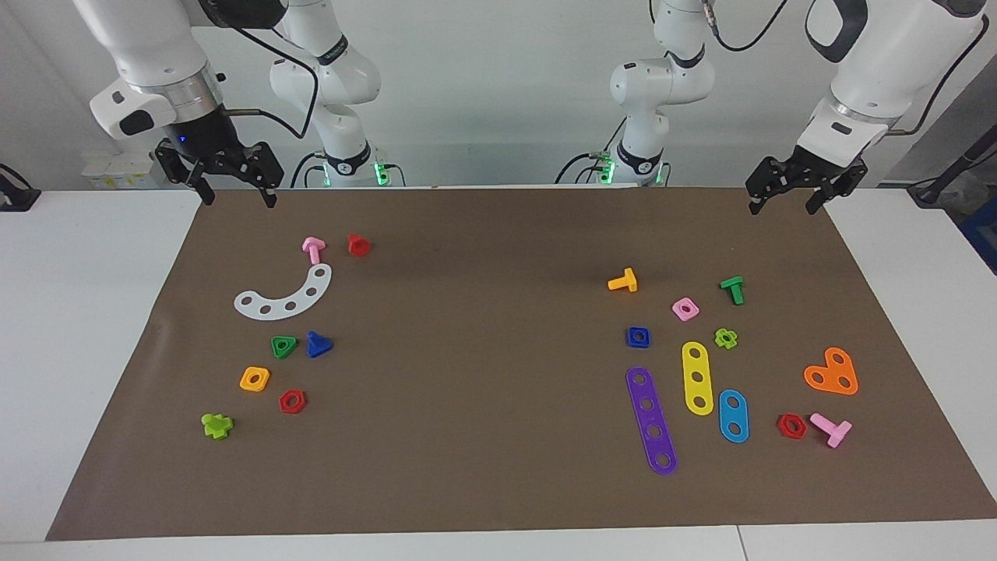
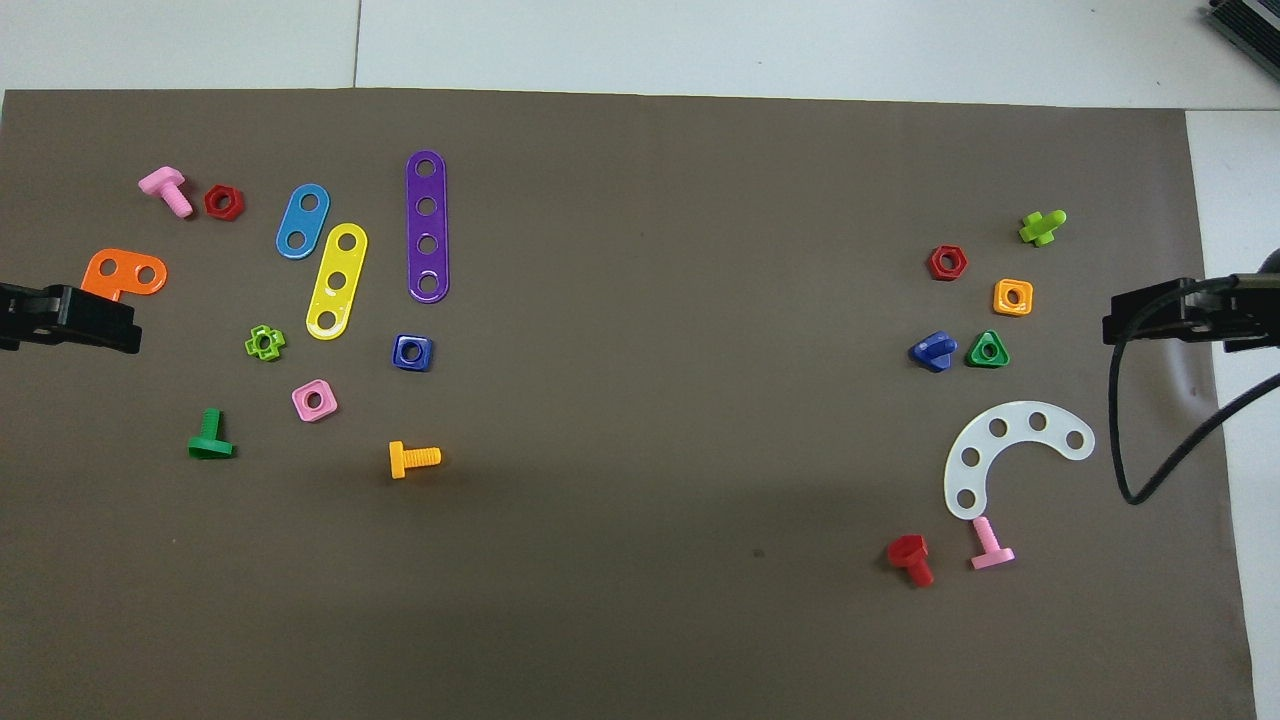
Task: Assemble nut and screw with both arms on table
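The dark blue square nut lies on the brown mat of the table toward the left arm's end, beside the purple strip. Toward the right arm's end, the dark blue screw with its triangular head lies next to a green triangular nut. My left gripper hangs open and holds nothing above the middle of the mat's edge at its own end. At the other end, my right gripper is raised over the middle of the mat's edge, open too, nothing between its fingers. Both arms wait.
Around the nut lie a purple strip, a yellow strip, a blue strip, a pink nut, an orange bolt and a green bolt. Near the screw lie a white curved plate, an orange nut and a red nut.
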Robot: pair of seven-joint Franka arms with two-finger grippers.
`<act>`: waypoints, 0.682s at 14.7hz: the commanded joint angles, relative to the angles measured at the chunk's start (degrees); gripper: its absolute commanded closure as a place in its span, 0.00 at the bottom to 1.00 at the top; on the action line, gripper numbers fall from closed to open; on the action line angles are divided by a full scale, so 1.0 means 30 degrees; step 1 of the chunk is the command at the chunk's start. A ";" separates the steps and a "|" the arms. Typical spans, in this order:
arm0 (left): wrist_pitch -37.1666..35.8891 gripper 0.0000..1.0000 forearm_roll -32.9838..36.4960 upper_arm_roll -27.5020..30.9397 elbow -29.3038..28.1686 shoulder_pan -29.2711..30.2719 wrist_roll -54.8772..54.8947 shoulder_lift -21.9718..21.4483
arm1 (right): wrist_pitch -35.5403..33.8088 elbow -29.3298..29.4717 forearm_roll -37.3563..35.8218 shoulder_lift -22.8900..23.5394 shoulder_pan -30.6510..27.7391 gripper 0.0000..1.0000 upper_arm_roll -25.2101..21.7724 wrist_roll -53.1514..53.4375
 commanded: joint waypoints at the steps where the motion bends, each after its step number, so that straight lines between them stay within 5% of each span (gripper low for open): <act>1: 0.0298 0.00 -0.0249 0.0086 -0.0671 -0.0013 -0.0144 -0.0566 | -0.0180 -0.0265 0.0210 -0.0249 -0.0254 0.00 0.0171 0.0380; 10: 0.0269 0.00 -0.0249 0.0086 -0.0671 -0.0013 -0.0144 -0.0566 | 0.0228 -0.0411 0.0357 -0.0249 -0.0312 0.03 0.0054 0.0263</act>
